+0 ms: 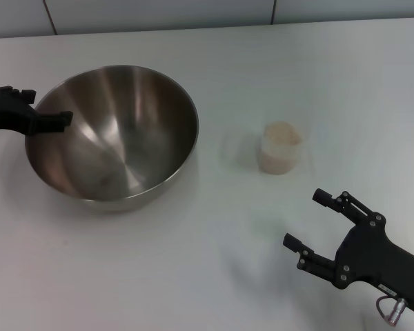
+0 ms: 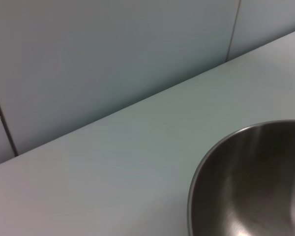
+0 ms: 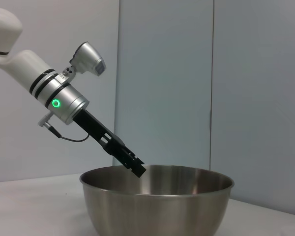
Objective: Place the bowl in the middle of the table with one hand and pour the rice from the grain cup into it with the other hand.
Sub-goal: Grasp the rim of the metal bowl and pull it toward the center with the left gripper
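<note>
Over the stainless-steel bowl's (image 1: 114, 134) rim, the left gripper (image 1: 47, 117) hung open. Near the right gripper (image 1: 305, 219), whose fingers were spread, stood the grain cup (image 1: 281, 147) of rice (image 1: 282, 132).

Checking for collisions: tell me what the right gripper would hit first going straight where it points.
Probably the steel bowl: the open right gripper points across the table toward it, though depth is unclear.

The white table (image 1: 228, 248) carries two things. The steel bowl (image 1: 114, 134) sits on its left part, open side up. The cup (image 1: 281, 148), filled with rice (image 1: 281, 132), stands upright to the bowl's right, well apart from it, near the table's middle.
</note>
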### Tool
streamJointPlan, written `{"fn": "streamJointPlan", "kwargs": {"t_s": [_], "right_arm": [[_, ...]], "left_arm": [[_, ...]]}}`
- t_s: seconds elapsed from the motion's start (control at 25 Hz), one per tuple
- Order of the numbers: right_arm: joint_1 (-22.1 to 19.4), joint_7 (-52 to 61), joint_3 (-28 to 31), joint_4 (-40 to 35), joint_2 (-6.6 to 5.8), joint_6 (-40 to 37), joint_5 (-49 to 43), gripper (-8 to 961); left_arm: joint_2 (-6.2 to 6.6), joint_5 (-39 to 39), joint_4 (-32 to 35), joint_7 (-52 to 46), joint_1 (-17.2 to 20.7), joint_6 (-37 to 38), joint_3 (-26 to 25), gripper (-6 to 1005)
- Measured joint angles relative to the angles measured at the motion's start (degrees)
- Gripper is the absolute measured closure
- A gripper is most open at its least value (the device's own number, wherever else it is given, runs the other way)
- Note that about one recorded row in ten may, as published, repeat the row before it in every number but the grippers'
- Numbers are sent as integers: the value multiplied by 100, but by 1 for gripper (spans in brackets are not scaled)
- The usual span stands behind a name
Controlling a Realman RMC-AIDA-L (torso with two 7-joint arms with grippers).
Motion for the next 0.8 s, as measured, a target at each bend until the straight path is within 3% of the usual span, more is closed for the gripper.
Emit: {"fn": "streamJointPlan", "kwargs": {"t_s": [0.48,0.8], "right_arm": [[1,-8,-2,0,0,-1,-19,118],[-6,-8,-16,0,-5,-1,-24,119]], "left_arm": [[21,487,-104,-431,-198,-47,20,152],[42,882,-344,-479,-482,119,19,281]]}}
